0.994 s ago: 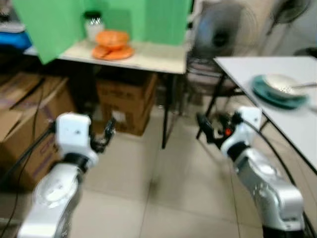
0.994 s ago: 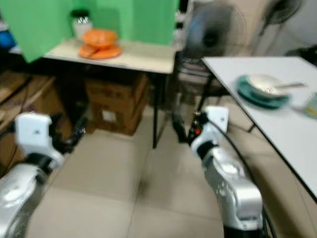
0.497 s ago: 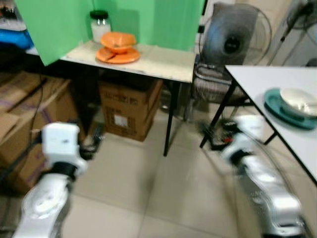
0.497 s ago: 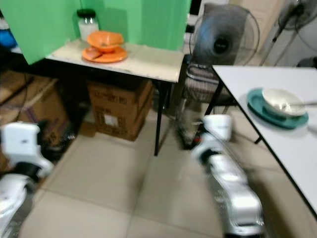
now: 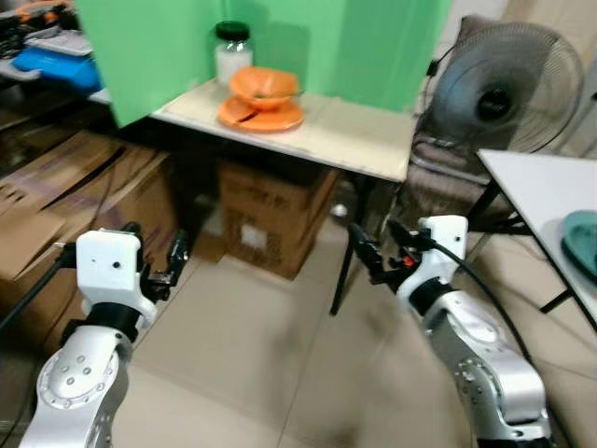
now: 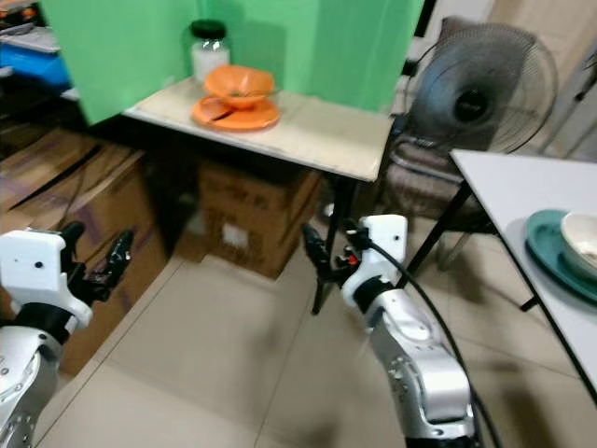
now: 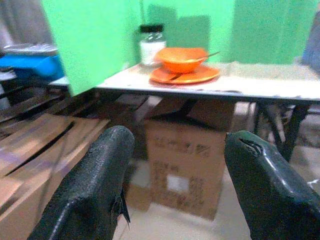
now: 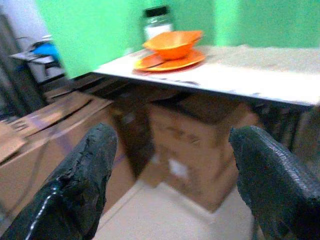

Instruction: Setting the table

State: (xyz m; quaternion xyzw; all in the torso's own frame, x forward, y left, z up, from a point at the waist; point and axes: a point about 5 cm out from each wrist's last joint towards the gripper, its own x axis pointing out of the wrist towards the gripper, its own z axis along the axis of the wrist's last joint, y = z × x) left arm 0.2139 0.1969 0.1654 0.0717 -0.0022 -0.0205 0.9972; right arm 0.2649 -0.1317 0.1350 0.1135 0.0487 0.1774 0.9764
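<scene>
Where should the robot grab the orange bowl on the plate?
Probably by its rim. The orange bowl sits upright on the orange plate, and the jar and green screen stand behind, so coming from the table's open front, clear of the utensil handle, looks easiest.

bowl [image 5: 263,86]: glossy orange plastic | plate [image 5: 261,115]: same | jar [image 5: 231,53]: clear glass, black lid | boxes [image 5: 272,217]: matt brown cardboard | floor [image 5: 252,355]: smooth tile | left fingers [image 7: 95,190]: rough black

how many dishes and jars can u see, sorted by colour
orange: 2, the orange bowl on the orange plate
teal: 1, the teal plate
white: 1, the white bowl on it
clear: 1, the jar with a black lid
total: 5
</scene>
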